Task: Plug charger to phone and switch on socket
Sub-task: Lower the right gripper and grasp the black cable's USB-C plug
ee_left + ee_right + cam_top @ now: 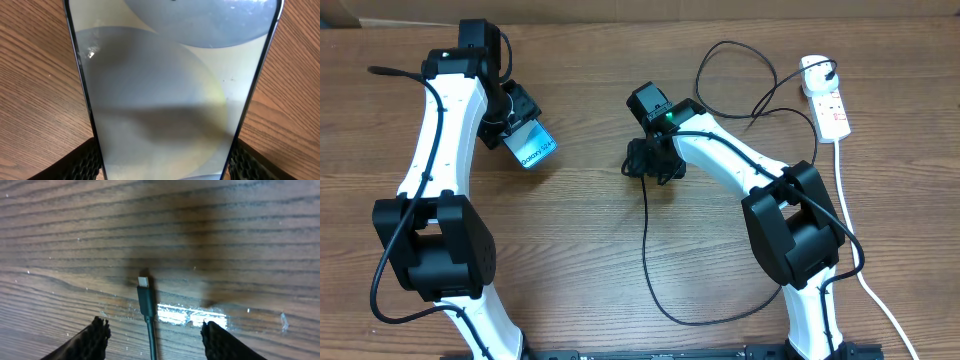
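Observation:
The phone (533, 152), its screen lit light blue with "Galaxy" text, is at the left, held in my left gripper (516, 130). In the left wrist view the phone (170, 100) fills the frame, and the black pads (82, 162) press on both its long edges. The charger, a thin black cable (645, 240), runs across the table to my right gripper (650, 162). In the right wrist view its plug tip (144, 282) lies on the wood between the fingers of my right gripper (156, 332), which is open and touches neither side of it. The white socket (827, 97) lies at the far right.
A thick white cord (851, 220) runs from the socket down the right edge. The black cable loops near the socket (740, 75) and curves along the front (710, 318). Both arm bases stand at the near edge.

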Available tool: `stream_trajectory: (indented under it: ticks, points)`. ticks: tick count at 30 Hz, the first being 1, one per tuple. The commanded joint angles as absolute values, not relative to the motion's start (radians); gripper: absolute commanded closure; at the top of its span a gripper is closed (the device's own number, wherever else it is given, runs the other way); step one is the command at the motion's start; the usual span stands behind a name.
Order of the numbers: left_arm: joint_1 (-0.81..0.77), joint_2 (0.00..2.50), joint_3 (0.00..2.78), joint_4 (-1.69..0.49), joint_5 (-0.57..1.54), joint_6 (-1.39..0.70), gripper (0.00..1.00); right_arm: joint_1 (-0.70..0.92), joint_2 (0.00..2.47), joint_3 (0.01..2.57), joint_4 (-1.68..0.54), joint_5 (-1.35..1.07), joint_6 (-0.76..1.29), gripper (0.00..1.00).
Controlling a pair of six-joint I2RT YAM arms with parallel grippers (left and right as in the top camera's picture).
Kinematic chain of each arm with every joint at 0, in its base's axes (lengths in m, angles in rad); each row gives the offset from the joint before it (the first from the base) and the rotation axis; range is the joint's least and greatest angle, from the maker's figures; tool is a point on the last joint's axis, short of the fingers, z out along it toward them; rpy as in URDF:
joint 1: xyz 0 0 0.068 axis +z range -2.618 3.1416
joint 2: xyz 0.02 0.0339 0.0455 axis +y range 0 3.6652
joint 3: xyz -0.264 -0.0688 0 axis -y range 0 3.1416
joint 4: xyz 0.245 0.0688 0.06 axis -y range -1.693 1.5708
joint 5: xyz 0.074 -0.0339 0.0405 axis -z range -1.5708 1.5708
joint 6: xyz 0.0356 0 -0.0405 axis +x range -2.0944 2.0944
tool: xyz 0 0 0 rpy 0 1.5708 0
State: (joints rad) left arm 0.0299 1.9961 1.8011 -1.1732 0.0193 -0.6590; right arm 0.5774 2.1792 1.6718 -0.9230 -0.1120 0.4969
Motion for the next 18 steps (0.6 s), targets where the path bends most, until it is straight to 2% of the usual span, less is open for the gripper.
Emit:
stream_trajectory:
  ticks: [1,18]
  points:
    - [0.030,1.956,1.803,-1.171,0.027,-0.677,0.49,0.577,2.184,1.673,-0.913,-0.091,0.497,0.41]
    - [0.030,1.956,1.803,-1.177,0.028,-0.677,0.49,0.609,2.224,1.673,-0.894,-0.089,0.498,0.41]
